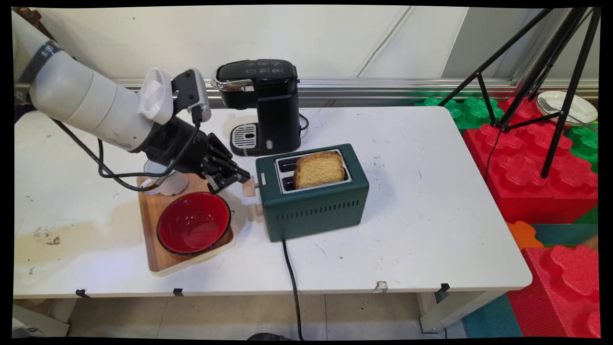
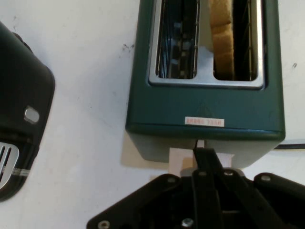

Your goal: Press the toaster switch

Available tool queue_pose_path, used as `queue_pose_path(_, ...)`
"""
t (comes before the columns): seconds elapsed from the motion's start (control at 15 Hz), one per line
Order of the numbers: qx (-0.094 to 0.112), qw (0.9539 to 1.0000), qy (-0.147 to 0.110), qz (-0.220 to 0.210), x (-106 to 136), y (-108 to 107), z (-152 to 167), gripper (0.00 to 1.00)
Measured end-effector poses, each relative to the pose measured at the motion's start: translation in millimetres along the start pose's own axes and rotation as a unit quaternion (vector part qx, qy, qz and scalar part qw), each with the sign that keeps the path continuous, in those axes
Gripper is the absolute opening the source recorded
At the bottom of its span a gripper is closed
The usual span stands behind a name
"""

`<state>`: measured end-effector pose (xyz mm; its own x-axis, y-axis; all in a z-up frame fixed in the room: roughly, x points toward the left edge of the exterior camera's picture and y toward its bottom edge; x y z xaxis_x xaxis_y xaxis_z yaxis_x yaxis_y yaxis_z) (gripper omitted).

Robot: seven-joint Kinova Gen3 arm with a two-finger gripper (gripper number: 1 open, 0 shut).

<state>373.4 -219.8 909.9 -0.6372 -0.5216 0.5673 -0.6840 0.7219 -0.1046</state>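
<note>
A dark green two-slot toaster (image 1: 313,203) stands mid-table with a slice of brown bread (image 1: 319,169) upright in its nearer slot. The far slot is empty. My gripper (image 1: 243,178) is shut, fingers pressed together, with its tip against the pale lever tab (image 1: 249,187) on the toaster's left end. A second pale knob (image 1: 258,209) sits lower on that end. In the hand view the closed fingers (image 2: 204,157) meet the lever tab (image 2: 181,160) just below the toaster (image 2: 205,105), and the bread (image 2: 222,38) shows in the right slot.
A black coffee machine (image 1: 263,105) stands behind the gripper. A wooden tray (image 1: 154,251) holds a red bowl (image 1: 194,223) and a white cup (image 1: 168,183) under the arm. The toaster's cord (image 1: 289,268) runs off the front edge. A tripod (image 1: 536,81) and foam blocks (image 1: 527,167) stand to the right.
</note>
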Motion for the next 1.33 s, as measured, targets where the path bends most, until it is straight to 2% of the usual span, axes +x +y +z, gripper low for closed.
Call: queue_pose_path(1.33, -0.017, 0.9998, 0.007, -0.007, -21.9, -8.3, 36.4, 0.00)
